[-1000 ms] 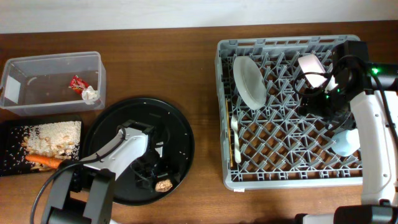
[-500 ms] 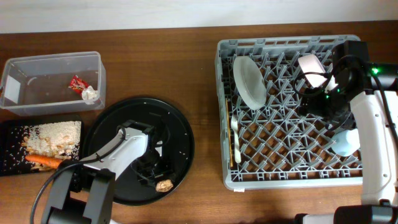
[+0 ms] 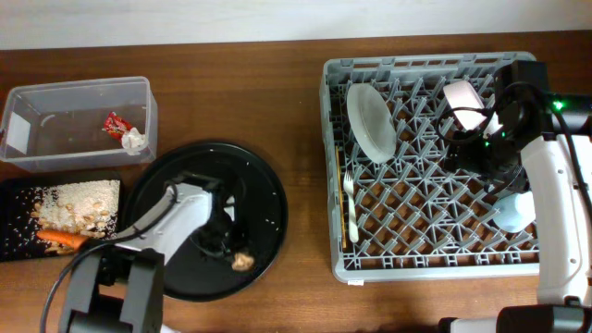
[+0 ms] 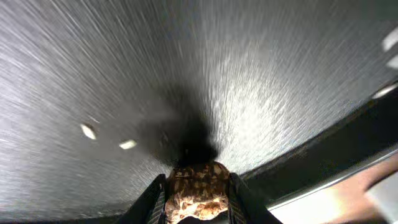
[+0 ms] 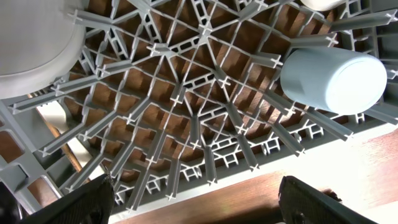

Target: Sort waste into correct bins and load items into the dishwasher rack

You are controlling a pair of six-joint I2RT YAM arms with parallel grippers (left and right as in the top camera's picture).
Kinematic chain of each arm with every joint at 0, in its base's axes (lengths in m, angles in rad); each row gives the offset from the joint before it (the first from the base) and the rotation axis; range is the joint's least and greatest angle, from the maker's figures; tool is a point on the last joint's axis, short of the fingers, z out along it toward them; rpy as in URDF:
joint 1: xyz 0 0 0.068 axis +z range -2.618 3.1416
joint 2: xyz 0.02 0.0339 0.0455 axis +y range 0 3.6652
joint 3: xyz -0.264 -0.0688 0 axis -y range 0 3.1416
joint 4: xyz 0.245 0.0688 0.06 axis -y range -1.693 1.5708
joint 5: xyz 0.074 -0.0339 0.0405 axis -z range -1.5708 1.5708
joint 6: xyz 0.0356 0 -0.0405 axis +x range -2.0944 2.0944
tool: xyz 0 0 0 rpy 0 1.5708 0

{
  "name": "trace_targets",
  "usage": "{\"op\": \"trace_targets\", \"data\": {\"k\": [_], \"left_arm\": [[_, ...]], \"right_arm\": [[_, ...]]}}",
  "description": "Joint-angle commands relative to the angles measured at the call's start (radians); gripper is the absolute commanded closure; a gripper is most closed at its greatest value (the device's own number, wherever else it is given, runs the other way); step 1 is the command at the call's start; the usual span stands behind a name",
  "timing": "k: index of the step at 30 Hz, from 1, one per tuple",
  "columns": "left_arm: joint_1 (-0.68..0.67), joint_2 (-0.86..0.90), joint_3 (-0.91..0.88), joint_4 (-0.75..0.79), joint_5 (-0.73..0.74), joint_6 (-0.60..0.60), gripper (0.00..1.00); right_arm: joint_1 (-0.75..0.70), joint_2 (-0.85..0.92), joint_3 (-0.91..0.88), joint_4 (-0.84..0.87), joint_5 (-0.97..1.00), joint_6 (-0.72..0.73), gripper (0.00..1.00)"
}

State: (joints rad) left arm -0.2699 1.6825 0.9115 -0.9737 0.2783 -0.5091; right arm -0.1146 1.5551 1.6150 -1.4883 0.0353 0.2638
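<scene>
A beige-brown food scrap [image 3: 243, 262] [image 4: 198, 190] lies near the front rim of the round black tray [image 3: 250, 176]. My left gripper [image 3: 240, 260] [image 4: 196, 200] has a finger pressed against each side of it. Over the grey dishwasher rack [image 3: 425, 268] my right gripper [image 3: 467, 153] [image 5: 196, 205] stands open and holds nothing. The rack holds a white plate [image 3: 370, 120], a white fork [image 3: 350, 208], a cream cup [image 3: 461, 97] and a light blue cup [image 3: 513, 211] [image 5: 333, 79].
The clear tub [image 3: 55, 102] at the far left contains a red wrapper [image 3: 115, 122] and a white tissue [image 3: 135, 141]. In front of it, the flat black tray [image 3: 18, 245] carries beige crumbs [image 3: 79, 203] and an orange carrot [image 3: 63, 239].
My left gripper has closed from wide open onto the food scrap, and the scrap has shifted slightly toward the tray's middle. The right arm has not moved.
</scene>
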Motion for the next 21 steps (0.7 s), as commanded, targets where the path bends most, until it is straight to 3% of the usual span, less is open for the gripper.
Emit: {"op": "trace_targets", "data": {"k": [1,6,10,16,21], "left_arm": [[0.108,0.006,0.157,-0.080,-0.117,0.047,0.92],[0.320,0.006,0.410,-0.237,-0.303,0.084,0.92],[0.521,-0.006,0.523,-0.254,-0.309,0.100,0.92],[0.847,0.002,0.546,-0.109,-0.332,0.091,0.98],[0.940,0.124,0.546,-0.054,-0.379,0.092,0.97]], "right_arm": [[-0.004,-0.004,-0.003,0.000,0.002,0.002,0.12],[-0.004,-0.004,-0.003,0.000,0.002,0.001,0.12],[-0.004,-0.004,-0.003,0.000,0.002,-0.003,0.13],[-0.004,-0.004,-0.003,0.000,0.002,-0.002,0.12],[-0.004,-0.004,-0.003,0.000,0.002,-0.002,0.12]]}}
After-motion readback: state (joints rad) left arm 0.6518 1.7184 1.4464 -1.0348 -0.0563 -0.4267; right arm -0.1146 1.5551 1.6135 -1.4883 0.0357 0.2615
